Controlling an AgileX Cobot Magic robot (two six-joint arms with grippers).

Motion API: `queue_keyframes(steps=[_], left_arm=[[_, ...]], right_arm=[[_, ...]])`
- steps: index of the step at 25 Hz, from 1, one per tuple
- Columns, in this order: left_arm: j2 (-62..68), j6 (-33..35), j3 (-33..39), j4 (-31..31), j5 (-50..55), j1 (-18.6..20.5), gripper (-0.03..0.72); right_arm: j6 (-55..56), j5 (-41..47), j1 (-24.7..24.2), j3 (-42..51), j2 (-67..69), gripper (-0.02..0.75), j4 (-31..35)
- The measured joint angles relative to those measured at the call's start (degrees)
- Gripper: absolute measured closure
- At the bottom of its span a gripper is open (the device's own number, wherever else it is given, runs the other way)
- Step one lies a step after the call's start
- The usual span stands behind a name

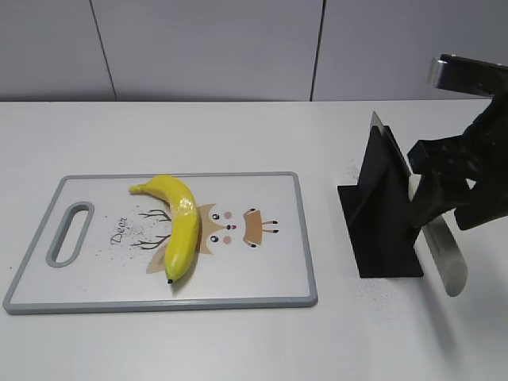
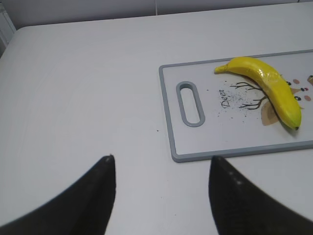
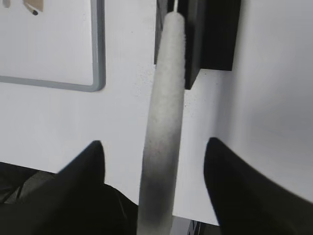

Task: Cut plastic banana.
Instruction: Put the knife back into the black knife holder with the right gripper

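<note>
Plastic banana (image 1: 179, 224) on cutting board (image 1: 278, 274); black stand (image 1: 379, 230) beside; both fingers wide, knife handle (image 3: 164, 127) between right pair.

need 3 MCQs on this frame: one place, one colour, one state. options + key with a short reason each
1. Where does the banana lie?
A. on the cutting board
B. on the bare table
C. in the black stand

2. What colour is the cutting board's rim?
A. red
B. grey
C. yellow

3. How does the left claw stand?
A. shut on the banana
B. shut on the knife
C. open, holding nothing

Key:
1 A: the banana rests across the deer print, inside the board's rim.
2 B: a grey band runs round the white board and its handle slot.
3 C: the left wrist view shows both fingers spread over bare table, short of the board. The knife is at the right claw, by the black stand.
</note>
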Motion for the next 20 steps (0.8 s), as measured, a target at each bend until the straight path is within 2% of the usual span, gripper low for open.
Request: queue_keyframes(steps=[2, 5, 14, 20], left_arm=[[0.0, 0.0, 0.0, 0.0, 0.05, 0.0, 0.108], [0.0, 0.0, 0.0, 0.0, 0.05, 0.0, 0.108], [0.0, 0.0, 0.0, -0.3, 0.1, 0.0, 0.108], [0.0, 0.0, 0.0, -0.4, 0.15, 0.0, 0.108]], right_arm=[[-0.8, 0.13, 0.0, 0.0, 0.0, 0.195, 0.68], [-2.52, 1.74, 0.0, 0.0, -0.69, 0.144, 0.89], [-13.23, 8.94, 0.0, 0.64, -16.41, 0.135, -0.22], [-18.43, 7.67, 0.0, 8.34, -33.46, 0.143, -3.51]])
